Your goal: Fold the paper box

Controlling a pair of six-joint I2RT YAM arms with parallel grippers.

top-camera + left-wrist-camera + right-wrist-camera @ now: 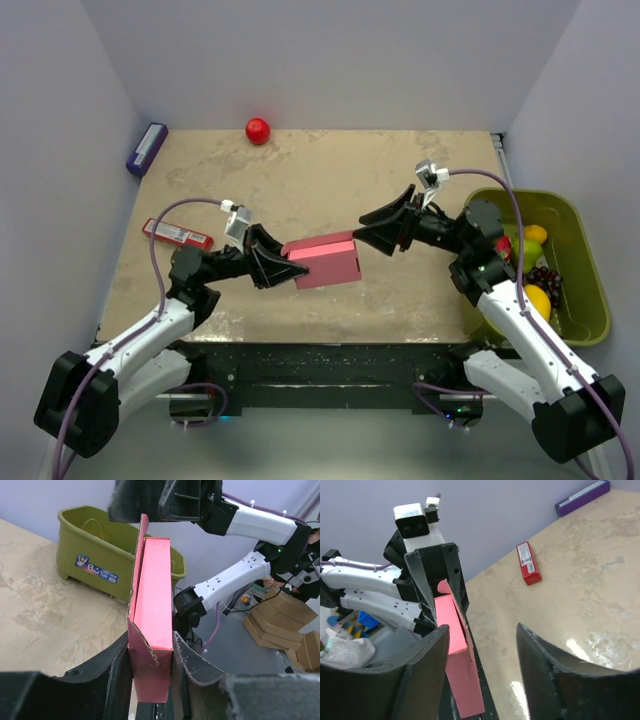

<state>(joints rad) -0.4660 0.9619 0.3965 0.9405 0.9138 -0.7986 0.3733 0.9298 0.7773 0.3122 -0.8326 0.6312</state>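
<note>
1. Centre frame from overhead: the paper box (322,260), pink and folded into a long block, hangs between my two arms over the marbled table (300,180)
2. My left gripper (286,268) is clamped on the box's left end. The left wrist view shows both jaws pressed against its long sides
3. My right gripper (364,233) sits at the box's upper right corner with its jaws wide apart. In the right wrist view the box's end lies just beside one jaw and the other stands well clear
4. A flap (138,555) stands up along one long edge of the box, showing its raw brown card edge. I cannot tell what is inside the box
5. At the right edge of the overhead frame, beside my right arm, stands an olive-green tub (592,290) holding fruit: a lemon (537,234), dark grapes (545,277), a second yellow fruit (538,300), and red and green pieces partly hidden behind my arm
6. Loose on the table are a red ball (258,130) at upper centre near the back wall, a purple packet (146,148) in the upper left corner, and a red packet (178,234) at left beside my left arm
7. At the right of the left wrist view, off the table, closed brown cartons (280,625) sit stacked
</note>
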